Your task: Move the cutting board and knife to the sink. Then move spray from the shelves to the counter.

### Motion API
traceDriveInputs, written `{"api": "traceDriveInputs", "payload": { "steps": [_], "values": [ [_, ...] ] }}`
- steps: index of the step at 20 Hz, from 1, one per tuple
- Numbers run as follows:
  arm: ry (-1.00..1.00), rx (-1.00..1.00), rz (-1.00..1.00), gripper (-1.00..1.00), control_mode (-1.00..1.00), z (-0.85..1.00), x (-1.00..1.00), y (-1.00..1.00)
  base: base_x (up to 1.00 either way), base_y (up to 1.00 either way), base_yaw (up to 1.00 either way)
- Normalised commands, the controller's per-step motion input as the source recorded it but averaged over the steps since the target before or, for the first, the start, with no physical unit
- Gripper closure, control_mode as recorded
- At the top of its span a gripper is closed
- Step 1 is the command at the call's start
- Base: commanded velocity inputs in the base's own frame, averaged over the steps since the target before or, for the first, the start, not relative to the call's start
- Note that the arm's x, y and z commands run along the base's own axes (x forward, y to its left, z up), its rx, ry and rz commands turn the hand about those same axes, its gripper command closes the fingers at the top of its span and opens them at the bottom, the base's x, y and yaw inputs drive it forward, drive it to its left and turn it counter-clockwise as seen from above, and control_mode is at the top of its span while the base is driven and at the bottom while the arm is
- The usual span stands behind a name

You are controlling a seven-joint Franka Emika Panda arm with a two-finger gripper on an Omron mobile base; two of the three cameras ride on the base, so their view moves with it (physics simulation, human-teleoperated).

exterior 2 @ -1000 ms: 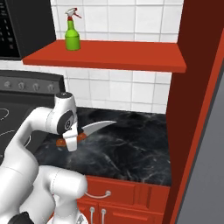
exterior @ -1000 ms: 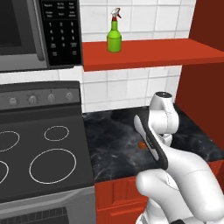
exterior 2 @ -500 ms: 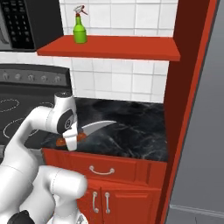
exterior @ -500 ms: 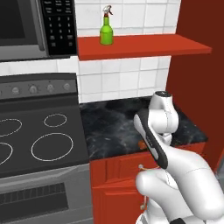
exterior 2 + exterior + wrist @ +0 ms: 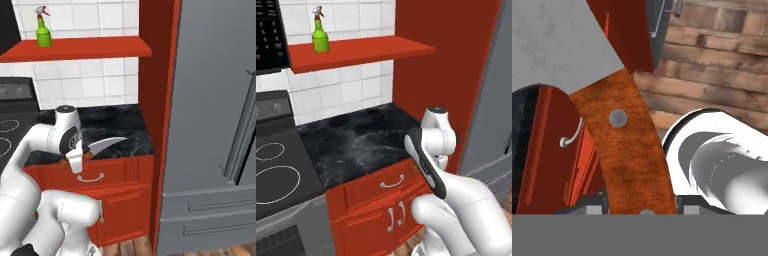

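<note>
Clamping the knife (image 5: 102,146) by its handle, the gripper (image 5: 76,161) hangs just past the counter (image 5: 363,142) front edge.

A black stove top (image 5: 276,172) adjoins red cabinets (image 5: 373,200), beside a grey refrigerator (image 5: 215,115)
</note>
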Motion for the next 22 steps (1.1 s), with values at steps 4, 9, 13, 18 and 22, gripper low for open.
{"api": "traceDriveInputs", "payload": {
  "steps": [4, 9, 13, 18, 22],
  "values": [
    [0.00, 0.00, 0.00, 1.00, 1.00, 0.00, 0.00, 0.00, -0.17, 0.08, -0.77],
    [0.00, 0.00, 0.00, 1.00, 1.00, 0.00, 0.00, 0.00, -0.16, 0.09, -0.77],
    [0.00, 0.00, 0.00, 1.00, 1.00, 0.00, 0.00, 0.00, -0.14, 0.08, -0.79],
    [0.00, 0.00, 0.00, 1.00, 1.00, 0.00, 0.00, 0.00, -0.01, 0.02, -0.92],
    [0.00, 0.00, 0.00, 1.00, 1.00, 0.00, 0.00, 0.00, 0.00, 0.00, -0.98]
  ]
}}
